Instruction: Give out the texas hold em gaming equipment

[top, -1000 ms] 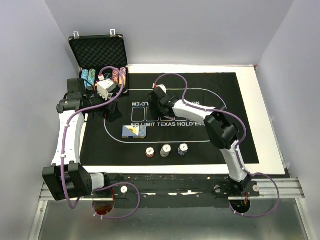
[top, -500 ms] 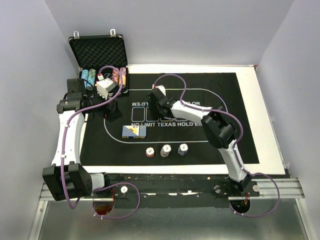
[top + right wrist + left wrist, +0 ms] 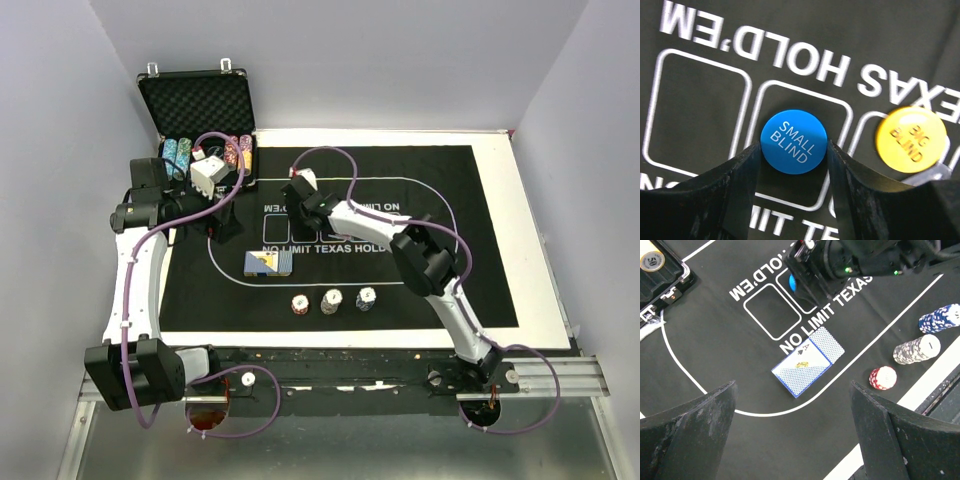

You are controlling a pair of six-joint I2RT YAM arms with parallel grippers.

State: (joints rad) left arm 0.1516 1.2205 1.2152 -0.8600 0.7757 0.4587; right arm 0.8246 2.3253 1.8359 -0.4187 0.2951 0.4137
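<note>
White counter [image 3: 530,200] fills the floor of a grey-walled cell, and most of it is covered by a black mat [image 3: 480,280] printed with a white oval and the words NO LIMIT TEXAS HOLD'EM. Nearest the arm bases, three short chip stacks stand in a row on the mat, just apart from each other: a red stack [image 3: 299,305], a pale grey stack [image 3: 331,301] and a blue stack [image 3: 366,298]. Just beyond them lie the blue-backed playing cards [image 3: 268,263], two overlapped, one showing an A in its corner. Above the left part of the mat the left fingers [image 3: 224,230] hang spread wide and hold nothing; the left wrist view looks down between them onto the cards. Farther in, the right arm reaches across to the row of printed boxes, and the right fingers [image 3: 295,193] are down at the mat, pressed against both sides of the blue button [image 3: 794,141] marked SMALL BLIND, which lies flat inside one box. The yellow button [image 3: 911,139] marked BIG BLIND lies flat just beside it, at the next box. At the far left corner the foam-lined case [image 3: 200,100] stands open, with more chips in the case [image 3: 178,153] lined along its front.
</note>
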